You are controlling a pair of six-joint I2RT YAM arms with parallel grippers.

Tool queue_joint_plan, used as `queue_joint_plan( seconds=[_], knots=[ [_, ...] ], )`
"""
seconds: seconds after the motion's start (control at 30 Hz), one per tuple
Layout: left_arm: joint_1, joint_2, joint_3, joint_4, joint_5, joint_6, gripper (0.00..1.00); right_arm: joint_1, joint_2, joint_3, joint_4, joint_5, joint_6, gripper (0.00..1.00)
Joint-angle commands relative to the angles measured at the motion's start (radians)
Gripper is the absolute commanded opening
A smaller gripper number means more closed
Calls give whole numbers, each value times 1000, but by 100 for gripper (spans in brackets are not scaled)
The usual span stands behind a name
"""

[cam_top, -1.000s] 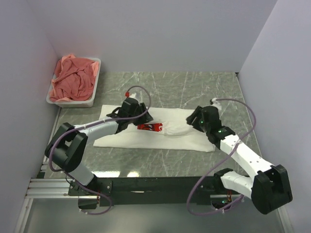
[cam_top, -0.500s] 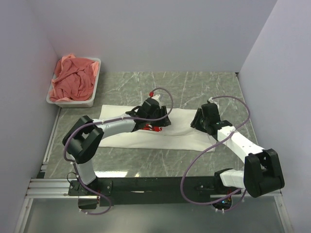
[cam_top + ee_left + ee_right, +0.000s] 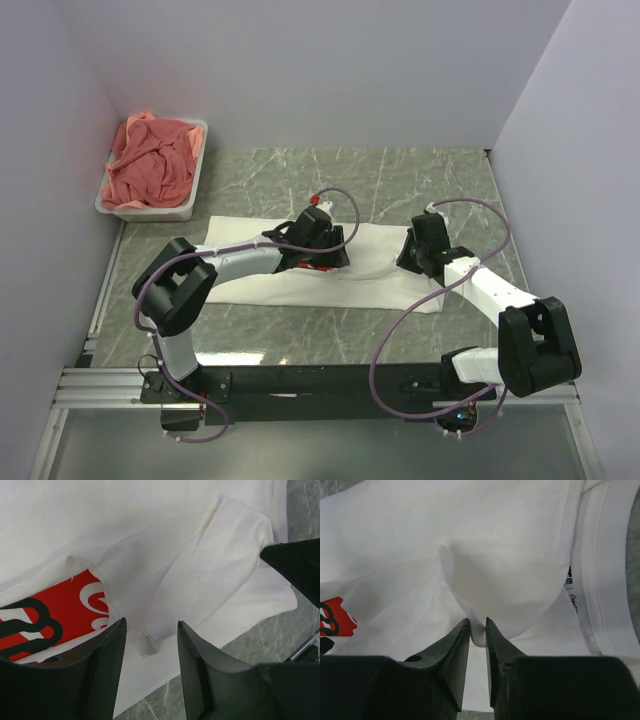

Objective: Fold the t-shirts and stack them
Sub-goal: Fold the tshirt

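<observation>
White t-shirt (image 3: 372, 287) lies part-folded mid-table. The right gripper (image 3: 477, 626) is nipped on a raised crease, and the left gripper (image 3: 151, 627) stands released astride another fold beside the red print (image 3: 75, 605). Recommend clamping the left before lifting both evenly. Pink t-shirts (image 3: 150, 170) sit in the far-left tub (image 3: 192, 207).
</observation>
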Motion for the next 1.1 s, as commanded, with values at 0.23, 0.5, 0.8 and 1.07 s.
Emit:
queue_joint_plan(
  seconds=[0.23,0.5,0.8,1.07],
  knots=[
    [-19,32,54,-9,1,24,43,0,-34,-17,-7,45,-7,10],
    [-25,54,80,-18,2,13,15,-2,-99,-60,-42,40,8,5],
    [-25,74,171,-124,-45,18,2,-2,-191,-107,-119,47,51,0],
    [-25,100,186,-158,-41,10,1,-5,-280,-186,-140,1,146,0]
  ],
)
